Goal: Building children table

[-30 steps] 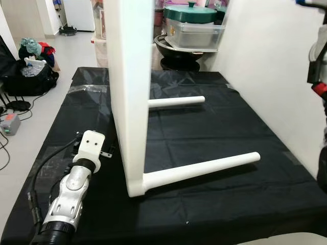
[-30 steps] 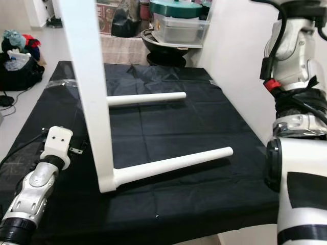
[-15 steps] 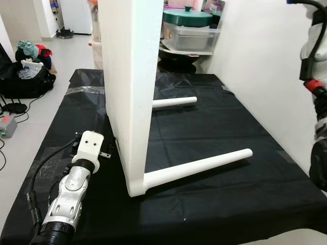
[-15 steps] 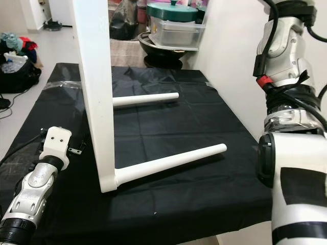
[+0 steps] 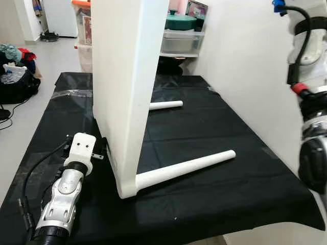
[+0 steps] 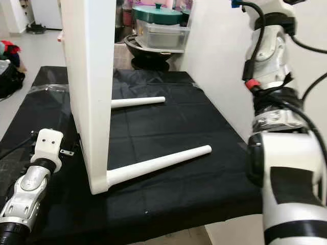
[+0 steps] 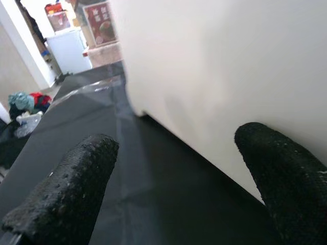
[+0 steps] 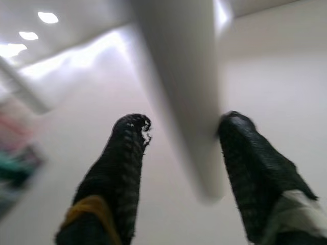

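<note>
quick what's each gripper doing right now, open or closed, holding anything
Left gripper: open, empty, low on the black cloth beside the white tabletop.
Right gripper: raised, open around a white table leg; one finger touches it, not clamped.

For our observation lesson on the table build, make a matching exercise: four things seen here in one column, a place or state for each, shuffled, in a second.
Things
1. tabletop
2. near leg
3. left gripper
4. green lid

Places or states
A. on a clear box behind the cloth
B. open, beside the panel
C. standing on edge on the black cloth
D. sticking out sideways from the lower corner

Pairs: 1-C, 2-D, 3-B, 4-A
</note>
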Robot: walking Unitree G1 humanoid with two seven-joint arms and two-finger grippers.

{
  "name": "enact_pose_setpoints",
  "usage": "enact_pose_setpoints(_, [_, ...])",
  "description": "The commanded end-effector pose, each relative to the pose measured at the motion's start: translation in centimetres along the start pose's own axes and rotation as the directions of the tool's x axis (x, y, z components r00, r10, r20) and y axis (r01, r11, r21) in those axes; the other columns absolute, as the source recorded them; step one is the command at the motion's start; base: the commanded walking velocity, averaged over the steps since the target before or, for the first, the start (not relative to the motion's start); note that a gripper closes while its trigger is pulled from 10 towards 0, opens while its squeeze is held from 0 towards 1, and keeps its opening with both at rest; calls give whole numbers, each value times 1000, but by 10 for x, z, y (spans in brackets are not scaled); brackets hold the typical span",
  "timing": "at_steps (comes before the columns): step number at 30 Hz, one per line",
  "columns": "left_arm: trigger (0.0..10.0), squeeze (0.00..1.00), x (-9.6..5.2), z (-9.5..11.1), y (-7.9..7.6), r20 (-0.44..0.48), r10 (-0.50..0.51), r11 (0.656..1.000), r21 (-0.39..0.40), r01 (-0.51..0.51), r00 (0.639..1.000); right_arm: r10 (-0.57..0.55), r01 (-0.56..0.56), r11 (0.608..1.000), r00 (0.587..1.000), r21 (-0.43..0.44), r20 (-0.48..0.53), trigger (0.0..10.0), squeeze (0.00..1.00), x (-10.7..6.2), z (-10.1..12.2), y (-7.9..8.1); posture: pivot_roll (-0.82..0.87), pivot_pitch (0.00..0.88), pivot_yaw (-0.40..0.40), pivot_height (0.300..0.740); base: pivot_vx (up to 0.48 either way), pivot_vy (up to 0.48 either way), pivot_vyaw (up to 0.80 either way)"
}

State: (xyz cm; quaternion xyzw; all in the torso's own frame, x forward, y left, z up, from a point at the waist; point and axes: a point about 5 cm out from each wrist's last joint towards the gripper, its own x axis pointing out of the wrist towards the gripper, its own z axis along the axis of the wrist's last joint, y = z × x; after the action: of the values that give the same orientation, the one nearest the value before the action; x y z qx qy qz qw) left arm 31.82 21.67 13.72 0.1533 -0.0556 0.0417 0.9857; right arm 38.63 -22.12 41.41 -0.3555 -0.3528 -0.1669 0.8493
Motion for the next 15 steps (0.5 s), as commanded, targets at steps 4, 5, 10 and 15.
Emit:
enact_pose_setpoints(4, [10000, 0, -2, -1, 3, -9, 5, 1000, 3, -5, 1000, 117, -117, 993, 989, -2, 91, 10000, 1000, -16, 0, 21, 113, 0, -144, 740, 0, 0, 0])
enact_pose_setpoints(5, [10000, 0, -2, -1, 3, -9, 5, 1000, 3, -5, 1000, 117, -117, 993, 989, -2, 91, 10000, 1000, -16, 0, 21, 113, 0, -144, 740, 0, 0, 0])
enact_pose_setpoints(10, [10000, 0, -2, 0, 4, -8, 10, 1000, 2, -10, 1000, 52, -11, 984, 972, -178, 228, 10000, 1000, -33, 1, 11, 108, 0, -139, 740, 0, 0, 0])
enact_pose_setpoints(15, [10000, 0, -4, 3, 4, 0, 14, 1000, -3, -14, 1000, 131, -130, 991, 985, -17, 116, 10000, 1000, -72, -29, 30, 114, 0, -140, 740, 0, 0, 0])
